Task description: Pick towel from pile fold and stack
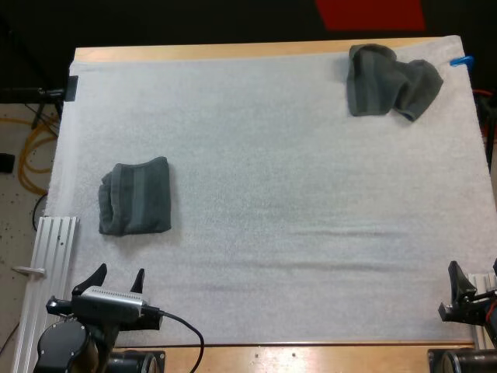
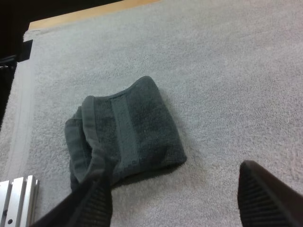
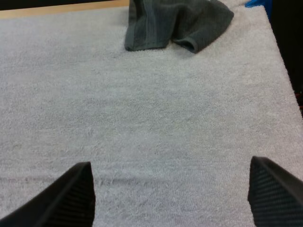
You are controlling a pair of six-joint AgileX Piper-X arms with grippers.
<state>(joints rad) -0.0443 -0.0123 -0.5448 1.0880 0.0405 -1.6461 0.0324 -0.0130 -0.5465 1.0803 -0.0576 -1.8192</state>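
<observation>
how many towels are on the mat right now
2. A folded towel lies on the near left part of the mat. A crumpled towel sits at its far right corner. The folded one may be a stack of more; I cannot tell.

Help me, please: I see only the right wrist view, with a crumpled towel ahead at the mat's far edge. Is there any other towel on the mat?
Observer: Yes. A folded towel lies on the left part of the white mat, far apart from the crumpled towel.
Operator: Where is the left gripper?
Observer: The left gripper is at the mat's near edge, on the robot's side of the folded towel, not touching it.
Operator: Does it hold something?
Observer: No. In the left wrist view its fingers stand apart and hold nothing.
</observation>
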